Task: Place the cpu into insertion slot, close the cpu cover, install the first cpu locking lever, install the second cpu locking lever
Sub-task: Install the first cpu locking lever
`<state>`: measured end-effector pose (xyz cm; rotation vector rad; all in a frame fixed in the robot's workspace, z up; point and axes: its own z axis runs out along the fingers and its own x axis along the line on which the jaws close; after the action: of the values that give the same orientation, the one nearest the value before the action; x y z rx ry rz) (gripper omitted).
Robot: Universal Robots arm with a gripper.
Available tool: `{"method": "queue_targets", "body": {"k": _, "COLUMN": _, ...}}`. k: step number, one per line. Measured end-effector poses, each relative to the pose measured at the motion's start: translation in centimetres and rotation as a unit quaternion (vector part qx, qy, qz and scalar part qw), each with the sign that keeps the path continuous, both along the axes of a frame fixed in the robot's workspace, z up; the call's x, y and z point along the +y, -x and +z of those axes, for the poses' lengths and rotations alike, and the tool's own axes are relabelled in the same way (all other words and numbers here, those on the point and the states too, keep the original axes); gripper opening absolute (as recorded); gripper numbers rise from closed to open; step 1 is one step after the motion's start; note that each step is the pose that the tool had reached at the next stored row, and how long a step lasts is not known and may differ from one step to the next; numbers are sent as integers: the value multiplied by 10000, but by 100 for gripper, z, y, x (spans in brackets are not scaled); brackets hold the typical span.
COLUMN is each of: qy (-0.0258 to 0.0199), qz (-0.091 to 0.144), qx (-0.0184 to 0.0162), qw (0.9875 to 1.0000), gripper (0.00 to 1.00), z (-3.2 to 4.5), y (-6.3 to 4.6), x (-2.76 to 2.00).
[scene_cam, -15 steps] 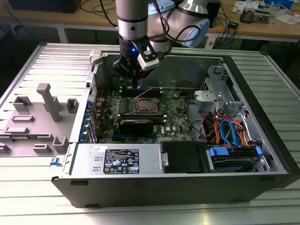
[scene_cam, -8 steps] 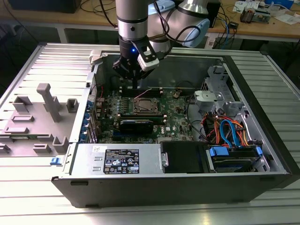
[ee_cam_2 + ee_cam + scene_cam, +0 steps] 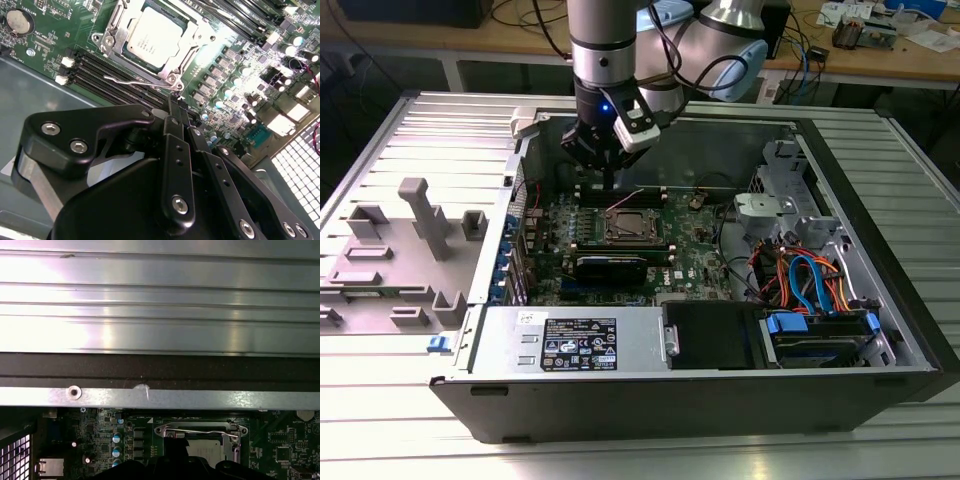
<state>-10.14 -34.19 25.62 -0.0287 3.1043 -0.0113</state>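
Exterior view's left: grey fixtures (image 3: 415,235) stand on the slatted table beside the open computer case (image 3: 620,410).
Gripper: the gripper (image 3: 608,178) hangs over the green motherboard (image 3: 695,255) at the far side of the socket, its fingers drawn together with nothing between them.
Cpu: the cpu (image 3: 154,37) lies flat in the insertion slot (image 3: 632,226), near the middle of the board.
Cpu cover: the cpu cover (image 3: 199,36) is down, framing the chip's silver top.
Locking lever: a thin wire lever (image 3: 137,80) runs along one socket edge. Its hinged end sits just beside the fingertips; whether it is touched or latched cannot be told.
Handling: the chip looks light, stiff and fragile, best held by its edges. The lever seems springy and slippery, best taken at its hook.
Exterior view's right: blue and orange cables (image 3: 805,280) crowd the drive bay.
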Motion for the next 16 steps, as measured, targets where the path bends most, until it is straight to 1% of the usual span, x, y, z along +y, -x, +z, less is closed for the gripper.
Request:
{"method": "queue_targets", "body": {"k": 5, "qy": 6, "qz": -2, "qx": -6, "qw": 10000, "gripper": 11, "z": -26, "y": -76, "x": 4}}
{"method": "queue_targets", "body": {"k": 7, "qy": 6, "qz": -2, "qx": -7, "qw": 10000, "gripper": 11, "z": -49, "y": -111, "x": 11}}
{"method": "queue_targets", "body": {"k": 8, "qy": 6, "qz": -1, "qx": -7, "qw": 10000, "gripper": 11, "z": -72, "y": -157, "x": 14}}
{"method": "queue_targets", "body": {"k": 10, "qy": 7, "qz": -1, "qx": -7, "qw": 10000, "gripper": 11, "z": -93, "y": -178, "x": 14}}
{"method": "queue_targets", "body": {"k": 13, "qy": 9, "qz": 0, "qx": -7, "qw": 10000, "gripper": 11, "z": -196, "y": -195, "x": 15}}
{"method": "queue_targets", "body": {"k": 14, "qy": 18, "qz": 6, "qx": -7, "qw": 10000, "gripper": 11, "z": -214, "y": -199, "x": 20}}
{"method": "queue_targets", "body": {"k": 16, "qy": 25, "qz": 104, "qx": -7, "qw": 9999, "gripper": 11, "z": -236, "y": -213, "x": 28}}
